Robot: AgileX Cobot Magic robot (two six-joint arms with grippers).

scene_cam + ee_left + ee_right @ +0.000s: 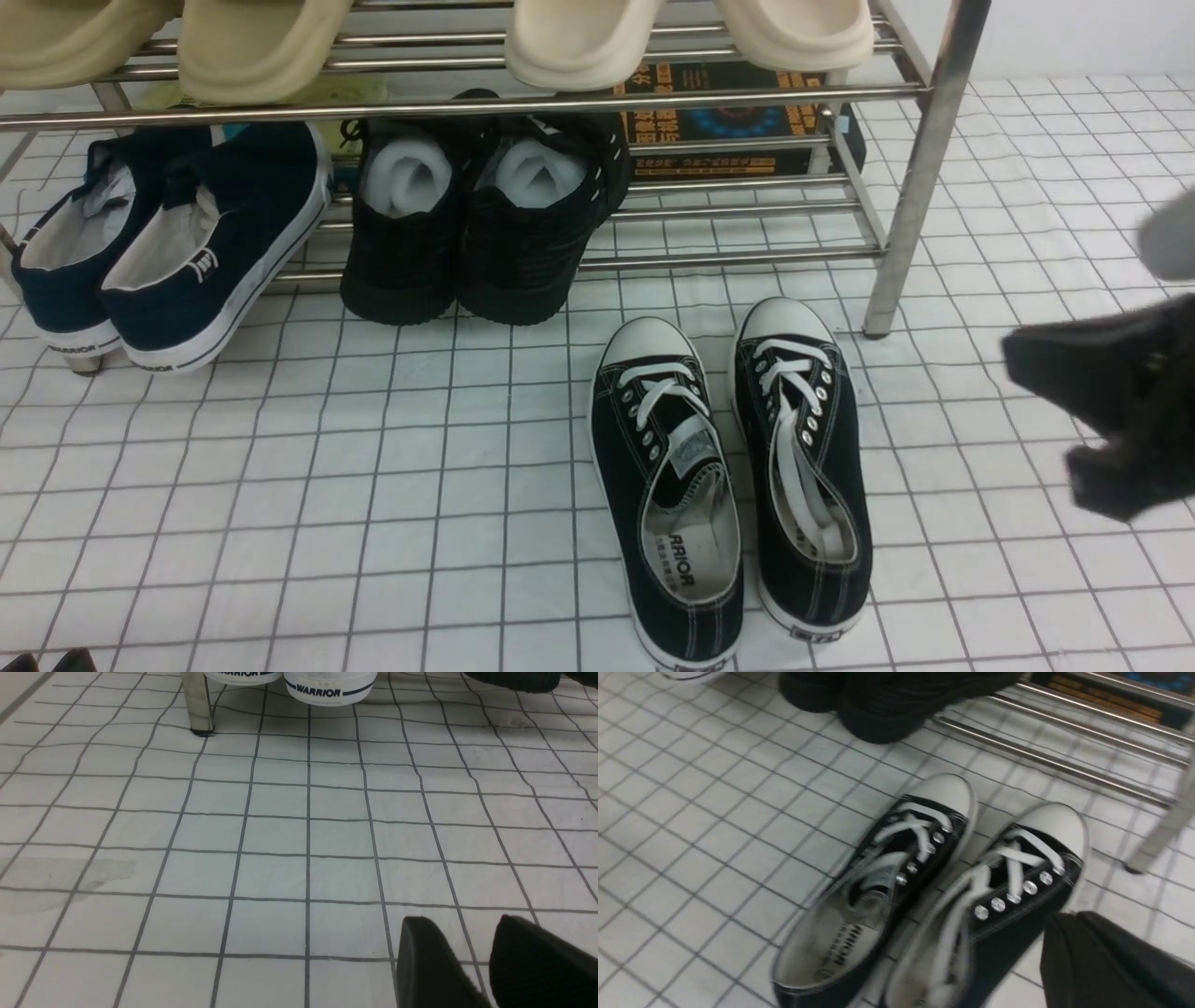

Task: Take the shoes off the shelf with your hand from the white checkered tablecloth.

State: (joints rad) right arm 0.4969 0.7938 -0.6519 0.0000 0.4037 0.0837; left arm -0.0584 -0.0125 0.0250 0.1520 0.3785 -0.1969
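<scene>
The pair of black canvas sneakers with white laces and toe caps stands side by side on the white checkered tablecloth (373, 467), toes toward the chrome shelf (920, 168): one (665, 495) on the left, one (805, 467) on the right. The right wrist view shows both (887, 882) (1008, 886), blurred. My right gripper (1074, 392) hovers to the right of the pair, apart from it; its fingers (1064, 933) look pressed together and hold nothing. My left gripper (460, 924) sits low at the near left (47, 661), its fingers slightly apart and empty.
On the shelf's low tier are navy white-soled slip-ons (187, 252) and all-black shoes stuffed with white foam (476, 224). Beige slippers (261, 47) and cream slippers (579, 37) sit on the tier above. A dark printed box (719, 121) lies behind. A shelf leg (198, 704) stands ahead of the left gripper.
</scene>
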